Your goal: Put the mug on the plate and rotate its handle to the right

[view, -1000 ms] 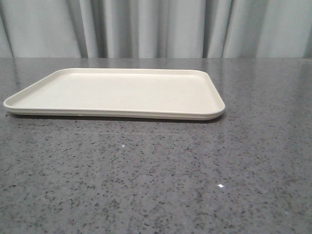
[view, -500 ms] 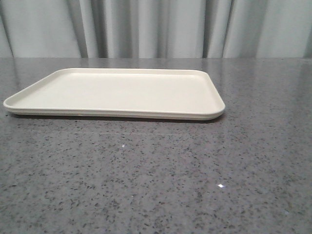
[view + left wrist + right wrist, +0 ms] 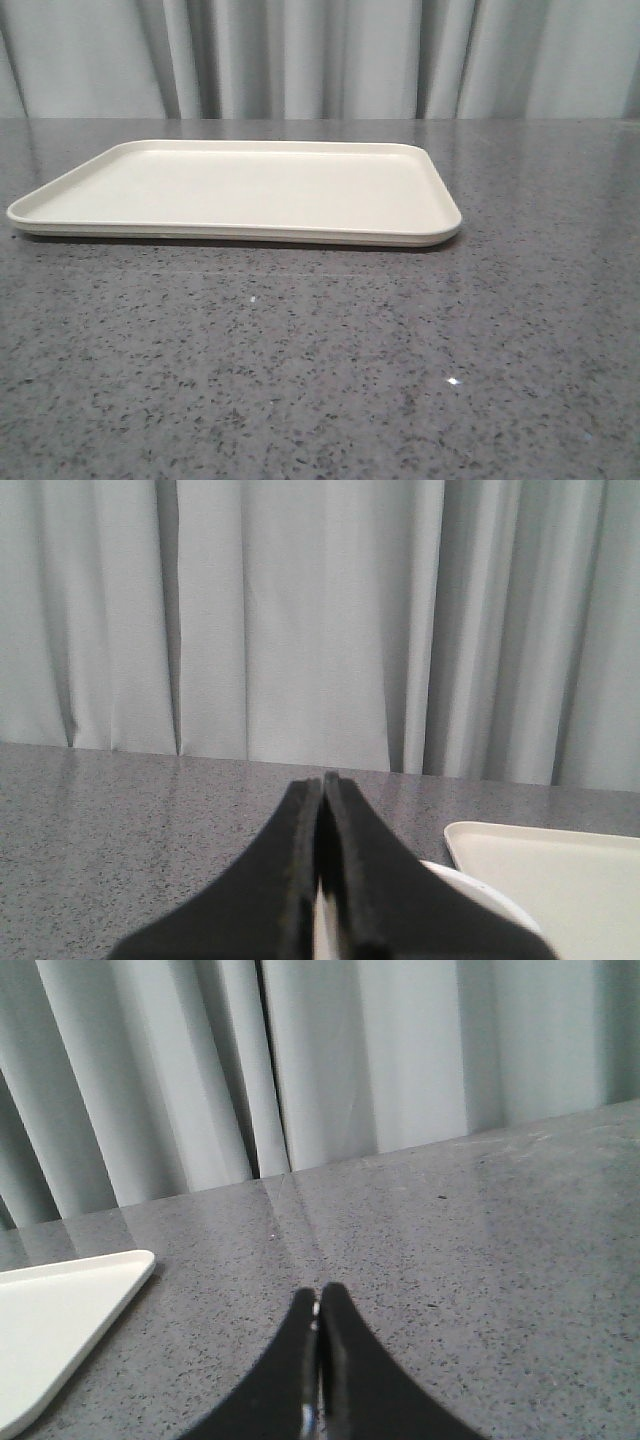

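The cream plate lies flat on the grey table in the front view, with nothing on it. One of its corners shows in the left wrist view and in the right wrist view. A white rounded rim, apparently the mug, shows just beneath my left gripper, mostly hidden by the fingers. Its handle and face are hidden. The left gripper is shut, with nothing between its tips. My right gripper is shut and empty above bare table, to the right of the plate. Neither gripper shows in the front view.
The speckled grey tabletop spreads in front of the plate. Pale grey curtains hang along the table's far edge.
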Controlling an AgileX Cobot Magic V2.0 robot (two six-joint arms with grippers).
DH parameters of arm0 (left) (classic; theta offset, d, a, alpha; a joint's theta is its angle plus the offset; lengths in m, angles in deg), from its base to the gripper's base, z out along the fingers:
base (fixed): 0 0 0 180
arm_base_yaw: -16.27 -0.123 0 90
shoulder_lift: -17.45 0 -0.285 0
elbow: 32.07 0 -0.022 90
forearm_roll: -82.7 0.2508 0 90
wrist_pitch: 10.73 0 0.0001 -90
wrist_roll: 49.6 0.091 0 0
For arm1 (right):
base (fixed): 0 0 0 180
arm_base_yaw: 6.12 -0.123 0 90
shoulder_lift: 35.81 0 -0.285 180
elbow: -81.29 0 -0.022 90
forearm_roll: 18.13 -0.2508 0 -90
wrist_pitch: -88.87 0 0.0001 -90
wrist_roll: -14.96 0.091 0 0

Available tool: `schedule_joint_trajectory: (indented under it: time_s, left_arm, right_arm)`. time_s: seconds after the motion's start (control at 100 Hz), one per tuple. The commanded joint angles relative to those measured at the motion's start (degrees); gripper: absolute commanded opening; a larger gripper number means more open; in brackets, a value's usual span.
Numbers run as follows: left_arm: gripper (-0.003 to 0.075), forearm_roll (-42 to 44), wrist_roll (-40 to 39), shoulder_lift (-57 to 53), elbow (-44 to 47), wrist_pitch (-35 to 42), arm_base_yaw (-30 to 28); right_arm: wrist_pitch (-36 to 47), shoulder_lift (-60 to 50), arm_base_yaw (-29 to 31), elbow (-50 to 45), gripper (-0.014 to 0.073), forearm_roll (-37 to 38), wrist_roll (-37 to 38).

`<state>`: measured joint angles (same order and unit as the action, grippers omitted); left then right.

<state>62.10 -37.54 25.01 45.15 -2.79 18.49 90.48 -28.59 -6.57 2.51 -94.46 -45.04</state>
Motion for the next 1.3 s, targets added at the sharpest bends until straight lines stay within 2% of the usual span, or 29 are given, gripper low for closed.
schedule_joint_trajectory:
  time_s: [0.0, 0.25, 0.4, 0.58, 0.81, 1.03, 1.29]
  left_arm:
    - [-0.0020, -0.46, -0.50, -1.71, 0.50, 3.91, -0.04]
    - [-0.0020, -0.52, -0.50, -1.71, 0.50, 3.91, -0.04]
    - [-0.0020, -3.36, -0.50, -1.71, 0.15, 3.91, -0.04]
    - [-0.0020, -4.99, -0.50, -1.71, -2.17, 3.65, -0.04]
    - [-0.0020, -7.28, -0.50, -0.91, -9.86, 1.21, -0.04]
    - [-0.0020, -7.59, -0.50, 2.91, -20.02, -2.95, -0.04]
    - [-0.0020, -7.59, -0.50, 9.10, -30.06, -6.79, -0.04]
  right_arm:
    - [0.94, -1.21, 0.00, 0.12, -0.0060, 0.11, -0.56]
    - [0.94, -1.21, 0.00, 0.12, -0.0060, 0.11, -0.56]
    - [0.54, -1.21, 0.00, 0.46, -0.0060, 0.11, -0.56]
    - [1.70, -1.14, 0.00, 4.49, -0.0060, 0.75, -0.69]
    - [1.46, 1.72, 0.00, 13.73, -0.0060, 2.47, -3.44]
    - [-1.61, 9.99, 0.00, 23.13, -0.0060, 2.47, -8.62]
    - [-2.70, 18.78, 0.00, 31.84, -0.0060, 2.47, -10.77]
